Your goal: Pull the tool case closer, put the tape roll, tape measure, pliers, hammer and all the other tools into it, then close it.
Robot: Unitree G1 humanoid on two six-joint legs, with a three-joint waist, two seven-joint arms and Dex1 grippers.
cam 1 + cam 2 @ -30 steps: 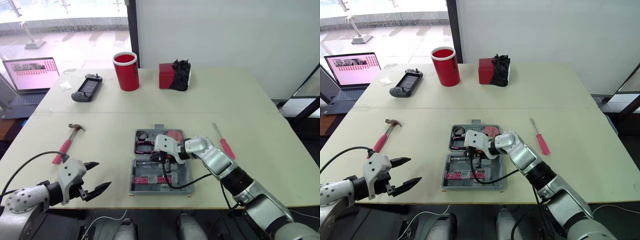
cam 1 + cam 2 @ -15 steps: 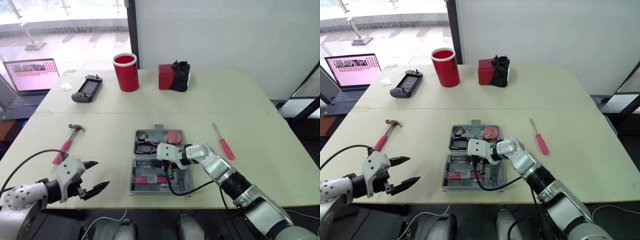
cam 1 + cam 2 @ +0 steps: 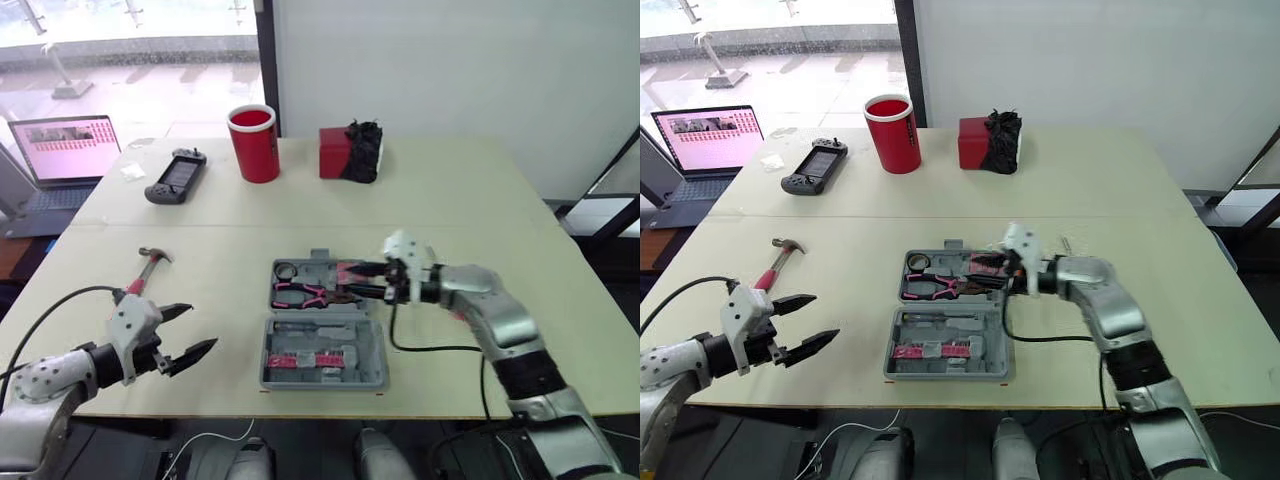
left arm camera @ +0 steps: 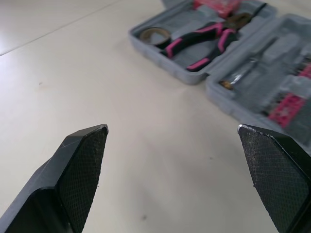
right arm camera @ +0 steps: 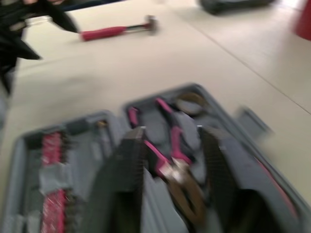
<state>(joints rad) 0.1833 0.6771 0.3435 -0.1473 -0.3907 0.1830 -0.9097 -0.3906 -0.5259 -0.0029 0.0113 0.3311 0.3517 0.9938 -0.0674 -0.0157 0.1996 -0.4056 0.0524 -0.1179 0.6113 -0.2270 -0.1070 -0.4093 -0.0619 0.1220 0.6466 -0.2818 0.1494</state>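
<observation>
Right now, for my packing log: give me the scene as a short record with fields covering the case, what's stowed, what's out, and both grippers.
container: tool case open, both halves flat on the table
stowed, far half: tape roll, pliers
left out: hammer, on the table left of the case, apart from it
left arm: left gripper, fingers open, empty, near the table's front edge
right arm: right gripper, fingers open, empty, over the far half's right end, by the pliers' head

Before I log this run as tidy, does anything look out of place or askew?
The pink-handled hammer lies loose on the beige table, left of the open grey plastic tool case. Nothing looks spilled or damaged.
</observation>
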